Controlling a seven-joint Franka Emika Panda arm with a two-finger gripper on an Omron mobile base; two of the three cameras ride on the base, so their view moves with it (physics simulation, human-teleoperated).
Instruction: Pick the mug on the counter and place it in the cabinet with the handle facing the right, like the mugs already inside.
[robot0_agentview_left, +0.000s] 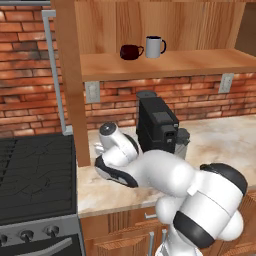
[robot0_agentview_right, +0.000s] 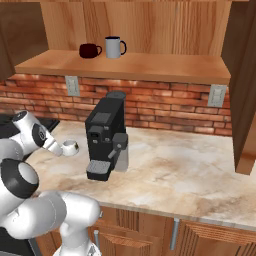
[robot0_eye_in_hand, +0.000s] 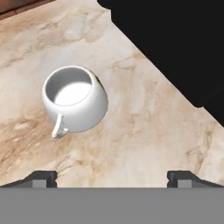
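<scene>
Mug (robot0_eye_in_hand: 74, 99) stands upright on counter (robot0_eye_in_hand: 144, 131); hand (robot0_eye_in_hand: 112, 177) spread wide above, empty, touching nothing.

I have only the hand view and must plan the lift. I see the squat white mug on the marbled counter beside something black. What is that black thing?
Observer: It is a black coffee machine. The mug stands on the counter just left of it in the right base view.
Operator: Where is the cabinet shelf?
Observer: The cabinet shelf runs above the counter and the machine. A dark red mug and a taller white mug stand side by side on its left part.
Operator: Which way do their handles point?
Observer: Both handles point right.
</scene>
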